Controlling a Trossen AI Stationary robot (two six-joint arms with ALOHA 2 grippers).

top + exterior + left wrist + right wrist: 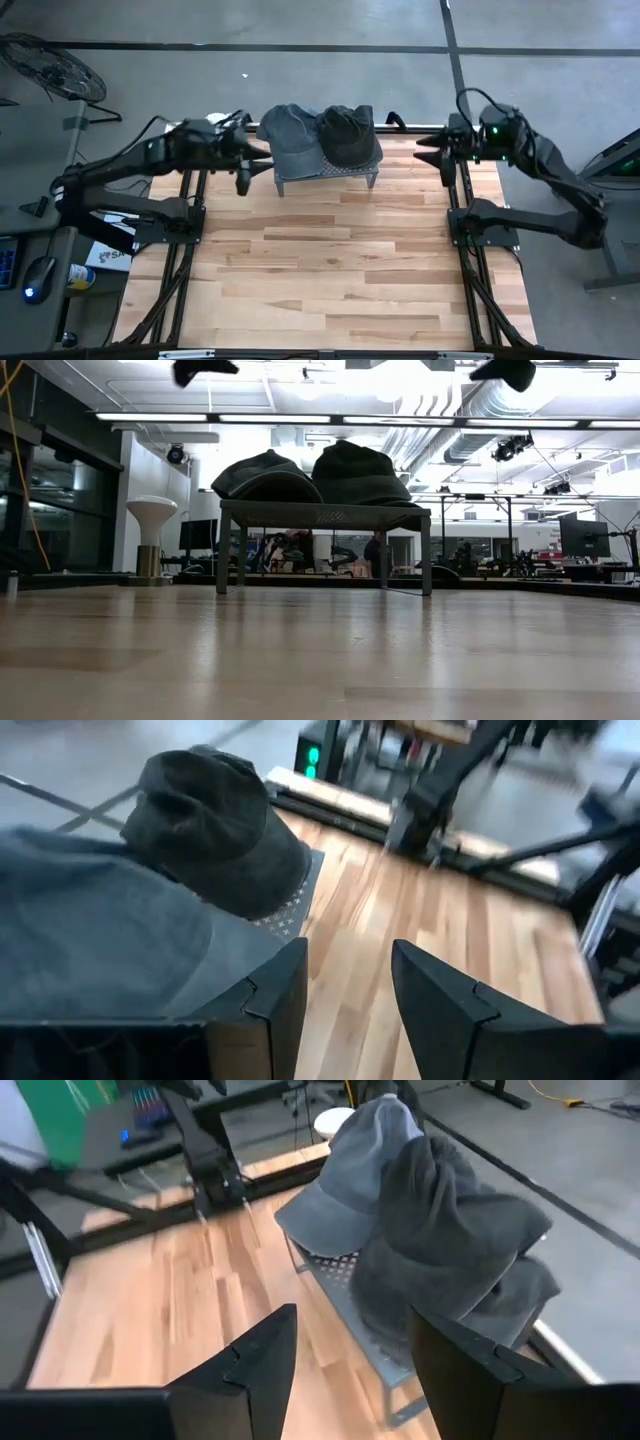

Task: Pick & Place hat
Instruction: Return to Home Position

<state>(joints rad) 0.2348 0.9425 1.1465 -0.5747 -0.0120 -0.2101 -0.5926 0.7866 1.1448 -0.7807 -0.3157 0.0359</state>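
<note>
High view: shelf (325, 172) sits at the table's (330, 270) far edge with two caps on it, side by side and touching. Grey cap (288, 135) is toward the left arm, black cap (347, 133) toward the right. Left hand (258, 158) hovers just beside the grey cap, right hand (422, 148) near the shelf's other end. Wrist views: both hands released, fingers apart, nothing held. Low view: both hands above cap height.
</note>
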